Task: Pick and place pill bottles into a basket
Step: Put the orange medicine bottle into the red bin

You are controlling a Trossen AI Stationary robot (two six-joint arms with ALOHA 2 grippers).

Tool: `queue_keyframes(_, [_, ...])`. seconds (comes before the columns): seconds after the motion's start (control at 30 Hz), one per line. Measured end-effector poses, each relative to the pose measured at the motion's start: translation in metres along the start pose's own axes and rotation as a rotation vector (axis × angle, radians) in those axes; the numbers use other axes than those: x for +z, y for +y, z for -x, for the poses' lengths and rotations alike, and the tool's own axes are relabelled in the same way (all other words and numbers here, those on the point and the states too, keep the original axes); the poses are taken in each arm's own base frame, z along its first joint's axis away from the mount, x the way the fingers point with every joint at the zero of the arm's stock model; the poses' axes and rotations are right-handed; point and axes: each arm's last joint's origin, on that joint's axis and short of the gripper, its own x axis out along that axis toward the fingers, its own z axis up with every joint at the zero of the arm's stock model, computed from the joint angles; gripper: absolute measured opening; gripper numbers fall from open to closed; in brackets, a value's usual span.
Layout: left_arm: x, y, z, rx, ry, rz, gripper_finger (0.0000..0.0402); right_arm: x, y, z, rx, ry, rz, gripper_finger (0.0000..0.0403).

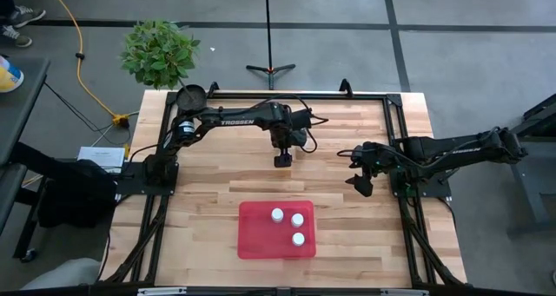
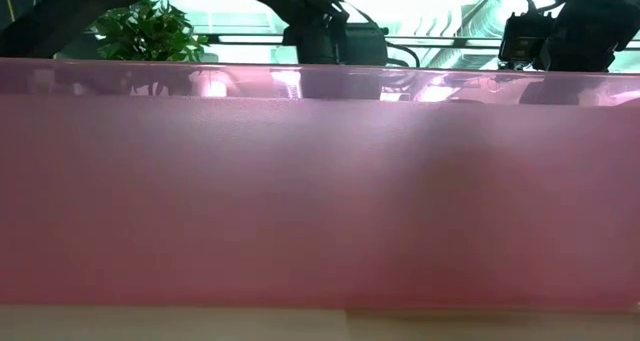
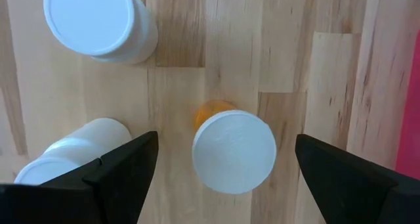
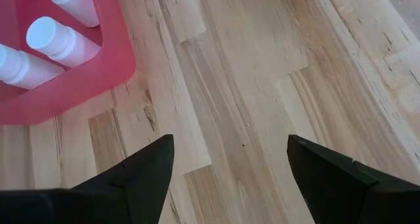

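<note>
Red plastic fills nearly all of my low view: the basket (image 2: 320, 201) wall stands right at that camera and hides the table. From above I see the basket (image 1: 256, 235) near the front edge with three white-capped pill bottles (image 1: 289, 226) upright in its right half. My left gripper (image 1: 283, 160) hangs at the table's middle, jaws spread wide. Only its wrist view shows what lies below: an orange-bodied bottle (image 3: 233, 150) upright between the fingers, ungripped, with two white bottles (image 3: 98, 20) beside it. My right gripper (image 1: 360, 181) waits open over bare wood beside the basket.
</note>
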Motion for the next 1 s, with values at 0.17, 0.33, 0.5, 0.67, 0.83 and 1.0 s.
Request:
queue_keyframes(0.17, [-0.002, 0.000, -0.005, -0.006, 0.003, 0.001, 0.0392, 0.000, 0.000, 0.000, 0.000, 0.000, 0.000, 0.0287])
queue_keyframes(0.33, [-0.016, 0.008, -0.024, -0.017, 0.067, 0.030, 0.0392, 0.000, 0.000, 0.000, 0.000, 0.000, 0.000, 0.0287])
queue_keyframes(0.5, [-0.020, 0.016, -0.032, -0.012, 0.054, 0.043, 0.0392, 0.000, 0.000, 0.000, 0.000, -0.001, 0.000, 0.0287])
queue_keyframes(0.67, [-0.017, 0.016, -0.032, -0.050, 0.014, 0.036, 0.0392, 0.000, 0.000, 0.000, 0.000, 0.000, 0.000, 0.0287])
queue_keyframes(0.83, [-0.018, 0.016, -0.032, -0.055, 0.017, 0.041, 0.0392, 0.000, 0.000, 0.000, 0.000, 0.000, 0.000, 0.0287])
queue_keyframes(1.0, [-0.017, 0.016, -0.032, -0.063, 0.004, 0.040, 0.0392, 0.000, 0.000, 0.000, 0.000, 0.000, 0.000, 0.0287])
